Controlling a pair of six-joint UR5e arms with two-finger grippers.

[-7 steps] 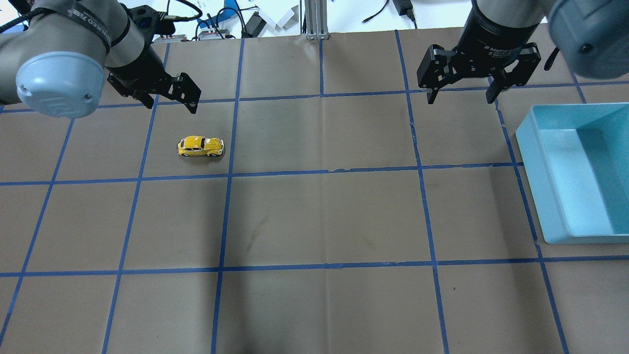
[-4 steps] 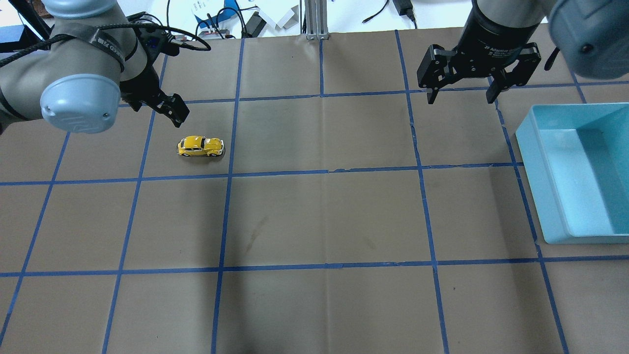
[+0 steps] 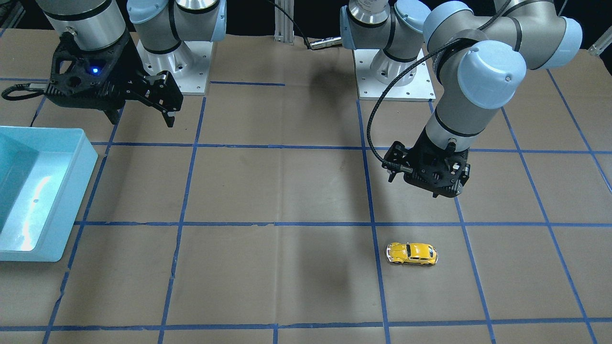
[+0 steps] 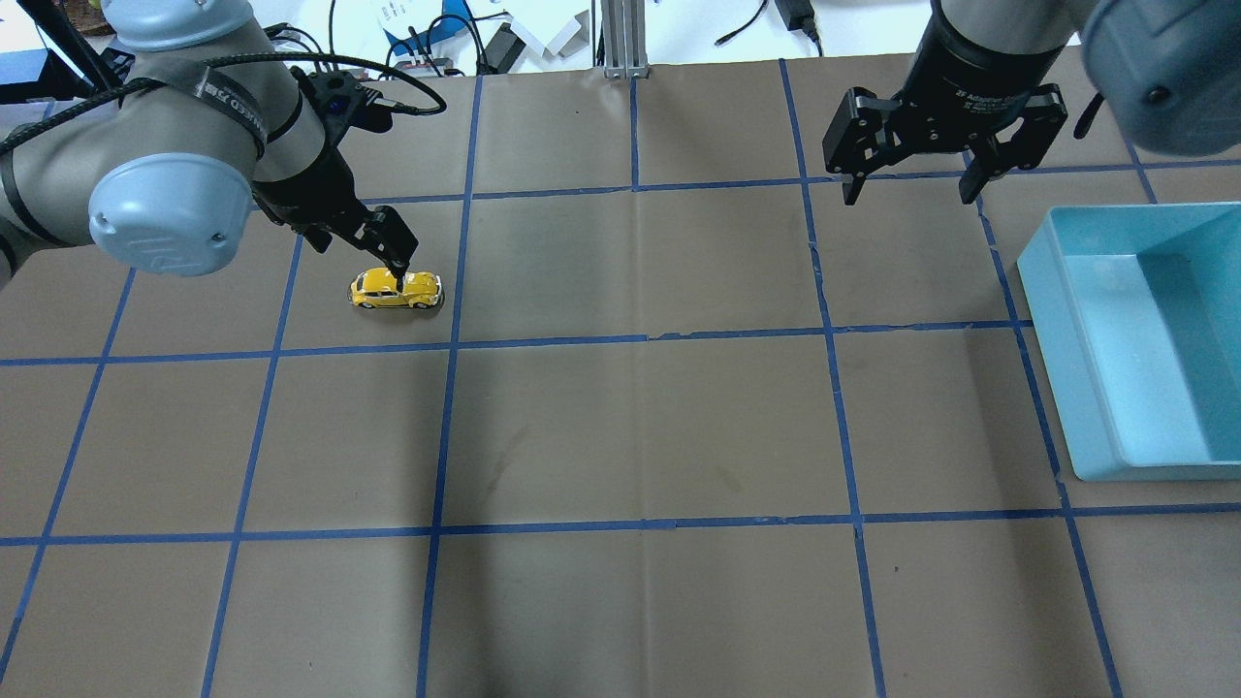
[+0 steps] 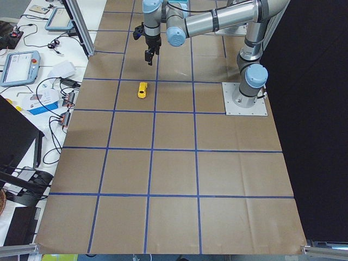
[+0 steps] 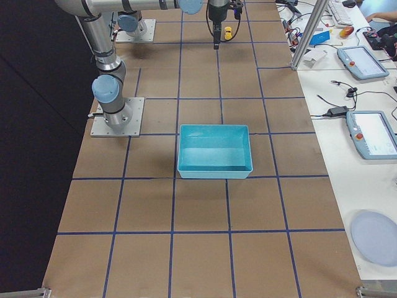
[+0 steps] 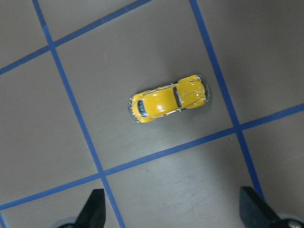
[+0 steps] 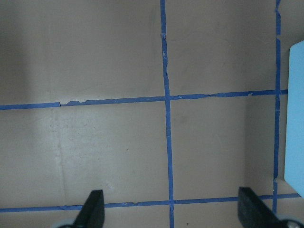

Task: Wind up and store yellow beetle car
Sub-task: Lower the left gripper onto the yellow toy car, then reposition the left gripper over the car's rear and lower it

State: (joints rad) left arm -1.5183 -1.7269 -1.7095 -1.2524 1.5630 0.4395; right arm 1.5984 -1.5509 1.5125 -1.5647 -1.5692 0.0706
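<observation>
Yellow beetle car unmoved; left gripper nearer.

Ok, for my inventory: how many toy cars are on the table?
1: the yellow beetle car stands on the brown paper on the robot's left side. The blue bin holds none.

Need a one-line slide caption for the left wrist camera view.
Left wrist view: yellow beetle car resting on the blue-taped brown table, ahead of the open left gripper, untouched.
</observation>
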